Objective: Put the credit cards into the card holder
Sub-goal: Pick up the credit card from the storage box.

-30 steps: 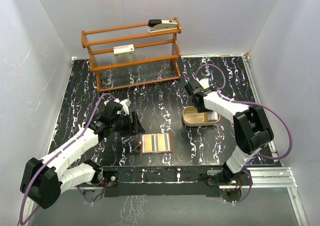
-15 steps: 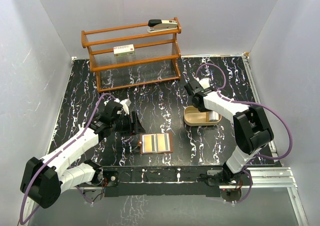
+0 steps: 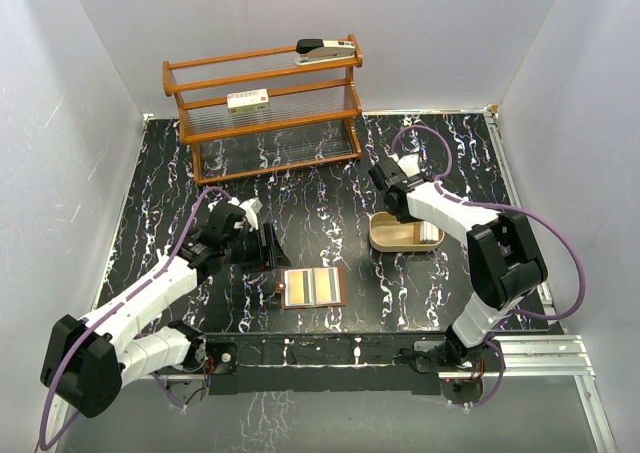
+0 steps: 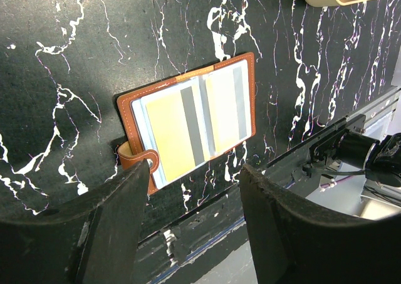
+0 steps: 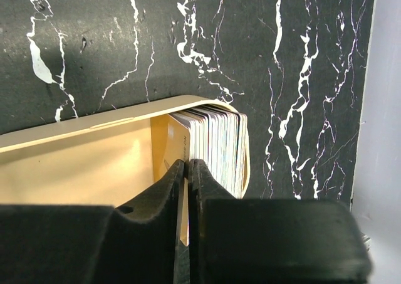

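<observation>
The card holder lies open and flat near the table's front edge, with two pale, grey-striped cards showing on its inner faces. It also shows in the left wrist view, snap tab at its left. My left gripper is open and empty, hovering just left of it; in the left wrist view its jaws stand wide apart. The credit cards stand on edge as a stack at the right end of a tan tray. My right gripper is shut on the leftmost card of the stack.
A wooden rack stands at the back, with a stapler on top and a white box with a red label on a shelf. The table's front rail runs just beyond the card holder.
The tan tray has shifted slightly under the right gripper, which has closed on the stack. The left arm and the card holder have not moved.
</observation>
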Controlling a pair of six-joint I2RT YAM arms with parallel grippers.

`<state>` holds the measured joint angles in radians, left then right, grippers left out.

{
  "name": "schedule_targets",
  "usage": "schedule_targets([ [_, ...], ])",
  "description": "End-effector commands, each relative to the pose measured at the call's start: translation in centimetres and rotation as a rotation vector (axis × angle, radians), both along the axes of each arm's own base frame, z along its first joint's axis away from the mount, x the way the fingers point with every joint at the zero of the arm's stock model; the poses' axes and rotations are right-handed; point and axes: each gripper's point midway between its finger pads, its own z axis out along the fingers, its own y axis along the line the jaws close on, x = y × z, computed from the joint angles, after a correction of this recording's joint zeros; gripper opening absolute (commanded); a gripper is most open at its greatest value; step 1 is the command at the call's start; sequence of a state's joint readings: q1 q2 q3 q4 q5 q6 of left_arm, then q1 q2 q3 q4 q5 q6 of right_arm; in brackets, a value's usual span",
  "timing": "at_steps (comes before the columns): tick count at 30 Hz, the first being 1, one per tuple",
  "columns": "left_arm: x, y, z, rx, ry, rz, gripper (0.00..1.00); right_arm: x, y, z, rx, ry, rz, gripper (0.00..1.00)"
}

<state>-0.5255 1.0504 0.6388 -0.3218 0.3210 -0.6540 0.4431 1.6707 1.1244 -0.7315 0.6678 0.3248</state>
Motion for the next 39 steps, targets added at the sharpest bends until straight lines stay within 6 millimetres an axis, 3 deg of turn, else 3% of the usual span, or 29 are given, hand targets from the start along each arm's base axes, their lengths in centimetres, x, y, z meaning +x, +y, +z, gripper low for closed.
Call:
schedule_targets([
  [1, -0.2, 0.0, 0.3, -0.003, -0.006, -0.01, 0.58, 1.8, -0.1, 3.5, 0.009, -0.114, -0.018, 0.03],
  [15, -0.1, -0.2, 0.4, -0.011, -0.005, -0.014, 0.58, 1.3, 2.1, 5.6, 0.162, -0.133, 0.041, 0.0],
  [21, -0.4, -1.2, 2.0, -0.075, 0.008, -0.036, 0.58, 0.0, 3.8, 7.2, 0.3, -0.14, 0.072, 0.0],
  [31, -0.6, -4.1, 6.8, -0.315, 0.014, -0.052, 0.6, -3.8, 11.5, 13.5, 0.805, -0.23, 0.303, 0.0],
  [39, -0.9, -5.9, 9.3, -0.487, 0.037, -0.084, 0.62, -8.1, 17.0, 18.1, 1.245, -0.274, 0.439, 0.0],
])
